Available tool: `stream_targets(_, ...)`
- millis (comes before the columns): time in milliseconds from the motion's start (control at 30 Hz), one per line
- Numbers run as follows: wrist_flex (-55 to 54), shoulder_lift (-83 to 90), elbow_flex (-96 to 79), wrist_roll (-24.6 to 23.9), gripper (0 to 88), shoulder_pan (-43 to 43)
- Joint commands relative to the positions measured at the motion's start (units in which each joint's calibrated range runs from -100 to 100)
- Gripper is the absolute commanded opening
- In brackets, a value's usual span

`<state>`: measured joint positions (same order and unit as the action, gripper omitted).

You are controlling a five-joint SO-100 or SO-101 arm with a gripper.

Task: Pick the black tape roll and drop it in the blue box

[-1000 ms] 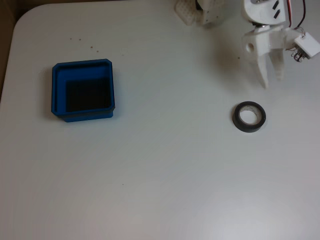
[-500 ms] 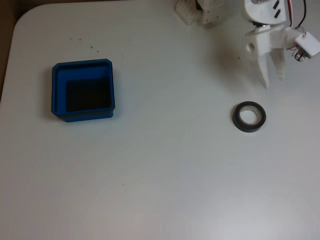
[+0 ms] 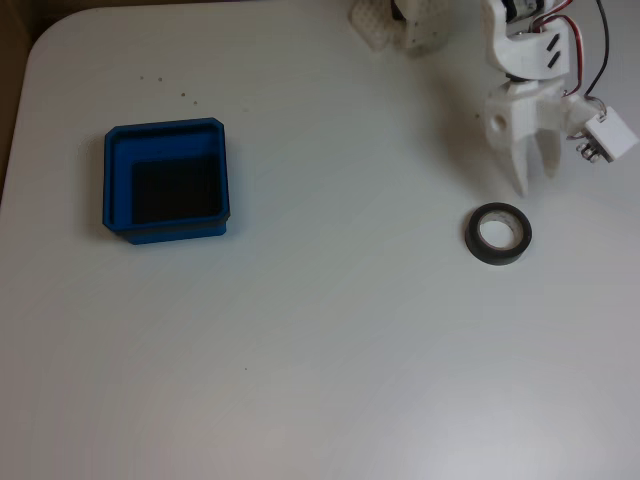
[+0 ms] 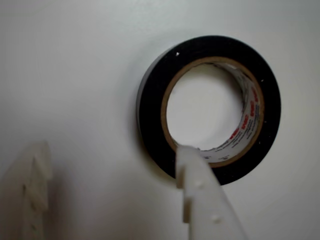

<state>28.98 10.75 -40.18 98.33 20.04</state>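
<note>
One gripper (image 3: 533, 180), jaws parted and empty, has dropped closer to the black tape roll (image 3: 498, 235), now just at its 12 o'clock; blue box (image 3: 167, 135) lies well apart at 9 o'clock. Grasp looks imminent.

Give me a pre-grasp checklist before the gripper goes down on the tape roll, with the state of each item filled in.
1. Gripper open: ok, its two fingers stand apart in both views.
2. Black tape roll lying flat on the table, free of the gripper: ok.
3. Fingers straddling the roll's wall: cannot tell; in the wrist view one finger overlaps the roll's near edge, the other sits off to the left.
4. Gripper at grasp height: cannot tell.
5. Blue box holding nothing: ok, bare dark floor.
6. Table between roll and box free of other things: ok.
</note>
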Motion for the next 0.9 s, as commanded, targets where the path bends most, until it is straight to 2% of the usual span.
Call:
stream_targets(0,-1.0,-2.9,6.0,0.3,23.3,-0.7)
stream_targets(200,0.6,-8.6,10.5,0.4,23.4,-0.7)
stream_targets(467,14.2,-10.6,17.7,0.4,22.6,-0.7)
stream_targets(867,14.7,-20.2,28.3,0.3,22.6,-1.2)
